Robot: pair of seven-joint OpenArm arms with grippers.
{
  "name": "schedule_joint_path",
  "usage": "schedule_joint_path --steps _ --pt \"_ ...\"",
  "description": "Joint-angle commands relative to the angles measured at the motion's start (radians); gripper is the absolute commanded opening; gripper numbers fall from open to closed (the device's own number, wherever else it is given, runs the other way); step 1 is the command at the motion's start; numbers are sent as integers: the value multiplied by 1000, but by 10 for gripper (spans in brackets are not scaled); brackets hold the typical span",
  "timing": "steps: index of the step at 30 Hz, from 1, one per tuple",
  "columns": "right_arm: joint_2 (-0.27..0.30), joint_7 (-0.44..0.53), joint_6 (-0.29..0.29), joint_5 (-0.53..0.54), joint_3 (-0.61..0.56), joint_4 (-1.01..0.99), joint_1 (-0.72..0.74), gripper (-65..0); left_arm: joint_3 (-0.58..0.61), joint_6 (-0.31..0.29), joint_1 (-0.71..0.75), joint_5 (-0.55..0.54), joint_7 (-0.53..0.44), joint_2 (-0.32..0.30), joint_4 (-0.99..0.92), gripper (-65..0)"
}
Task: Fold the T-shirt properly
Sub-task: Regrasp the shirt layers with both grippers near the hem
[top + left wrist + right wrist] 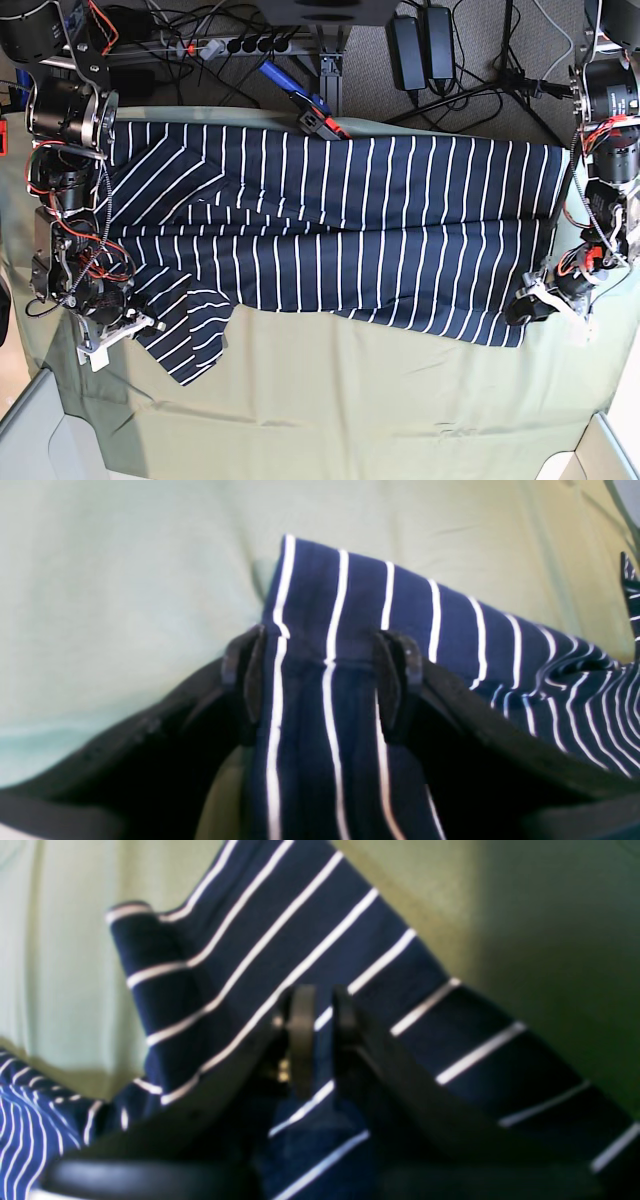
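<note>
The navy white-striped T-shirt lies spread across the table's far half, its lower edge folded up and a sleeve flap at the front left. My left gripper rests at the shirt's front right corner. In the left wrist view this gripper stands part open, a strip of the T-shirt running between its fingers. My right gripper sits at the left sleeve. In the right wrist view the right gripper is barely open, a narrow gap between its pads with T-shirt fabric in it.
A pale green cloth covers the table. Cables and a power strip run along the far edge, beside a blue and red tool. Grey bin corners show at the front left and front right.
</note>
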Motion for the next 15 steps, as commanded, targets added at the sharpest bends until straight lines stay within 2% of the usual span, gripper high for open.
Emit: schedule_joint_path --steps 1,3,7,8,12,13,15 --pt "14 23 55 13 16 18 27 -569 -2 -17 -23 -1 17 -8 10 -292" --pt "14 32 55 6 45 18 27 -569 -2 -17 -23 -2 36 -8 10 -309" --pt "15 83 55 -46 145 18 28 -555 -2 -17 -23 -1 58 -8 10 -448" --pt "17 92 55 -50 176 18 28 -522 -2 -17 -23 -1 59 -8 10 -484" --pt "34 100 55 -68 273 18 27 -301 -3 -17 -23 -2 74 -8 10 -646" --pt "42 100 55 -89 282 18 27 -272 -3 -17 -23 -2 79 -8 10 -650" --pt "54 101 55 -125 285 18 27 -264 -3 -17 -24 -3 84 -9 10 -650"
